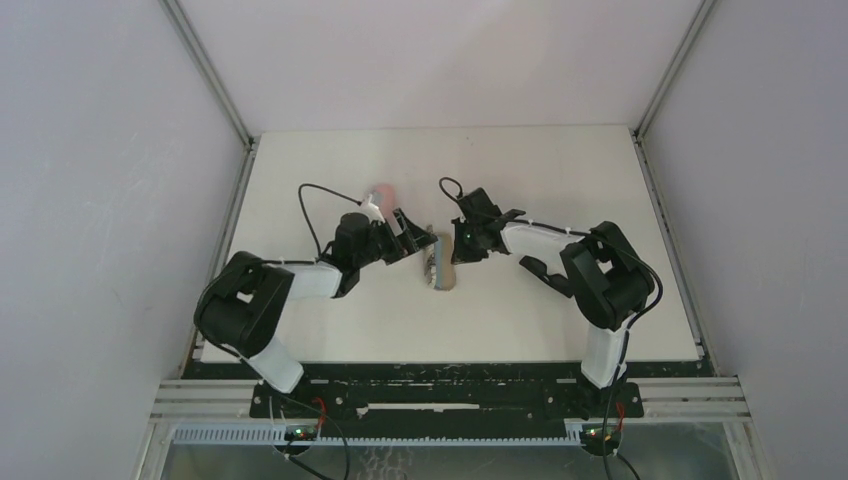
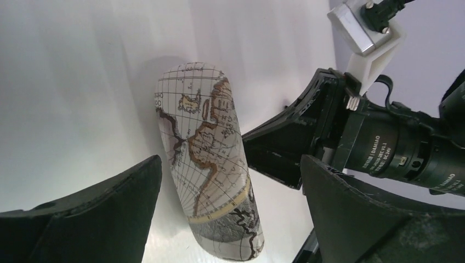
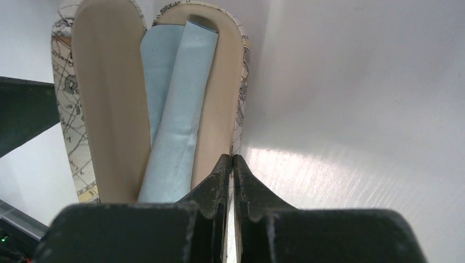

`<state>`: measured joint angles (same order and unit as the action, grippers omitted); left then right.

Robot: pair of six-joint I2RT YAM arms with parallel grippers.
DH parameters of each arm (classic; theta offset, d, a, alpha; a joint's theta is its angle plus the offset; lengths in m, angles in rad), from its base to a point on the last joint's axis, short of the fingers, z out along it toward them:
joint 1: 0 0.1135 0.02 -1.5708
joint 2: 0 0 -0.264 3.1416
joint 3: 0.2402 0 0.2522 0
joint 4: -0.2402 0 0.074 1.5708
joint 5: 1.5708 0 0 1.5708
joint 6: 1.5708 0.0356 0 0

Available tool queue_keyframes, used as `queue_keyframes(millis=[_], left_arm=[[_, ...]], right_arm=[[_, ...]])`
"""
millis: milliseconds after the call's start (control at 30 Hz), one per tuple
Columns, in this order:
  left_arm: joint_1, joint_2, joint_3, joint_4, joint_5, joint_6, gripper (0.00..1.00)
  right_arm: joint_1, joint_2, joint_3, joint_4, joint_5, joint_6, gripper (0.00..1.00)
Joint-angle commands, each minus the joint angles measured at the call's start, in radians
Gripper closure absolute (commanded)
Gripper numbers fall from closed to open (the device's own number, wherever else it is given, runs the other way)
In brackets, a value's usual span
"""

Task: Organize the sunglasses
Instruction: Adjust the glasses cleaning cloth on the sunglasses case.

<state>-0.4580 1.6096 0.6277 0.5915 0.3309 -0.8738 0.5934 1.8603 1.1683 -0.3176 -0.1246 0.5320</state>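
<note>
Pale-blue cloth (image 3: 175, 109) lies folded inside the open map-printed case (image 3: 109, 109), and dark sunglasses lie on the table beneath the right arm. The left gripper (image 2: 230, 175) has its jaws wide on either side of the case, while the right gripper (image 3: 231, 164) is pressed closed at the rim of one half. Sunglasses should be light, slippery and easily bent, so they are best pinched at the frame's bridge, clear of the lenses.

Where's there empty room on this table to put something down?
The table is bare along its far edge beyond the pink case, and at its near edge mid-width. The middle is crowded: left gripper and right gripper flank the map-printed case.
</note>
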Motion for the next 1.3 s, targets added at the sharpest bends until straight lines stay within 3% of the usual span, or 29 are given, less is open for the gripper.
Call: queue_keyframes(millis=[0, 333, 700, 1067, 1167, 1267], left_arm=[[0.001, 0.058, -0.033, 0.267, 0.078, -0.107, 0.0], [0.001, 0.147, -0.074, 0.44, 0.111, -0.166, 0.0], [0.0, 0.182, -0.043, 0.402, 0.134, -0.152, 0.01], [0.0, 0.216, -0.041, 0.443, 0.165, -0.174, 0.26], [-0.001, 0.218, -0.036, 0.424, 0.169, -0.168, 0.26], [-0.001, 0.207, -0.035, 0.377, 0.158, -0.143, 0.16]], right_arm=[[0.003, -0.044, -0.015, 0.012, 0.001, 0.029, 1.0], [-0.026, -0.047, -0.066, 0.073, -0.08, 0.052, 1.0], [-0.024, -0.059, -0.067, 0.091, -0.102, 0.055, 1.0], [-0.024, -0.064, -0.066, 0.092, -0.105, 0.052, 1.0], [-0.022, -0.067, -0.067, 0.085, -0.098, 0.049, 1.0], [-0.023, -0.074, -0.067, 0.08, -0.088, 0.047, 1.0]])
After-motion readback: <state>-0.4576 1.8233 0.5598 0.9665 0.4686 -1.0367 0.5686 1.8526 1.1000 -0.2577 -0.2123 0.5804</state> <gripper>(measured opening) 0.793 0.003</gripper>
